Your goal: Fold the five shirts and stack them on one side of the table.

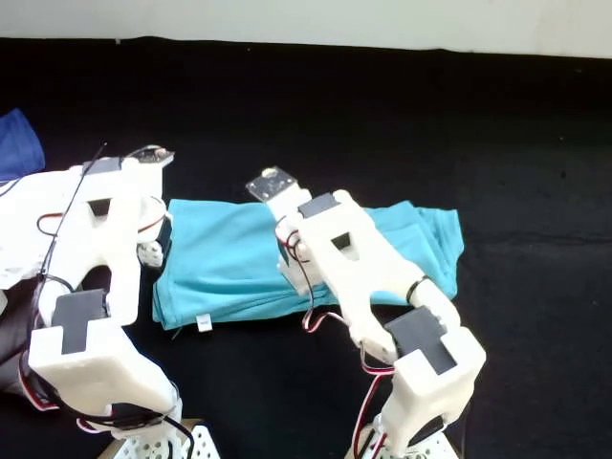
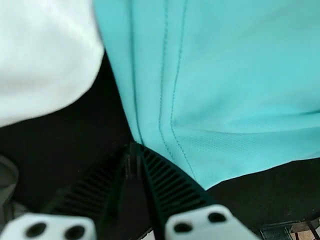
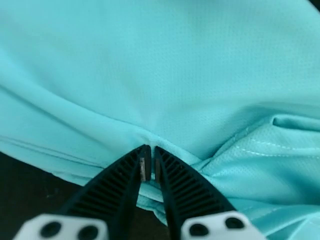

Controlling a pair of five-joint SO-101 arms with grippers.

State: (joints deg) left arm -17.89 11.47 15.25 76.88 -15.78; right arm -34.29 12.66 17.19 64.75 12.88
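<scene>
A teal shirt point(image 1: 229, 263) lies folded into a wide strip on the black table point(image 1: 382, 115). My left gripper point(image 1: 158, 251) is at the strip's left end. In the left wrist view its fingertips point(image 2: 133, 151) are shut on the stitched hem of the teal shirt point(image 2: 225, 85). My right gripper point(image 1: 287, 253) is down on the middle of the strip, under its own arm. In the right wrist view its tips point(image 3: 149, 157) pinch a raised crease of the teal cloth point(image 3: 165, 65), which puckers around them.
A white shirt point(image 1: 19, 220) lies at the left edge beneath the left arm, also seen as white cloth point(image 2: 40, 60) beside the hem. A blue shirt point(image 1: 17, 143) sits behind it. Dark cloth point(image 1: 10, 335) lies at the front left. Bare table stretches behind and to the right.
</scene>
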